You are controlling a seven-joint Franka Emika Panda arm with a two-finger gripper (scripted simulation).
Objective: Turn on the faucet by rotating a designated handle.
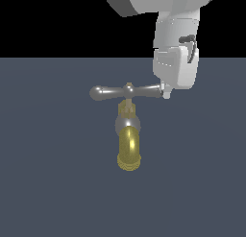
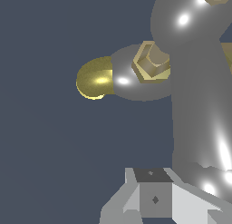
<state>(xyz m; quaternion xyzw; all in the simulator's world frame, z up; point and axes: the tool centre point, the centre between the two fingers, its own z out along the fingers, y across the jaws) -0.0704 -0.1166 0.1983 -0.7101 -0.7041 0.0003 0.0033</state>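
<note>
The faucet (image 1: 128,128) stands on the dark floor, with a grey rounded body and a brass-yellow curved spout (image 1: 129,152) pointing toward the camera. The handle (image 1: 126,91) is a silver crossbar lying level across its top, with a small brass centre cap. My gripper (image 1: 166,93) hangs from above at the handle's end on the exterior view's right, with its tip touching or right beside that end. It looks shut, with nothing between the fingers. In the wrist view the handle (image 2: 195,105) fills one side, its bulbous end lies next to my gripper (image 2: 154,191), and the spout (image 2: 94,80) shows beyond the body.
The dark grey-blue floor (image 1: 53,183) spreads flat all around the faucet. The arm's white wrist housing (image 1: 175,49) rises above the handle's end on the exterior view's right.
</note>
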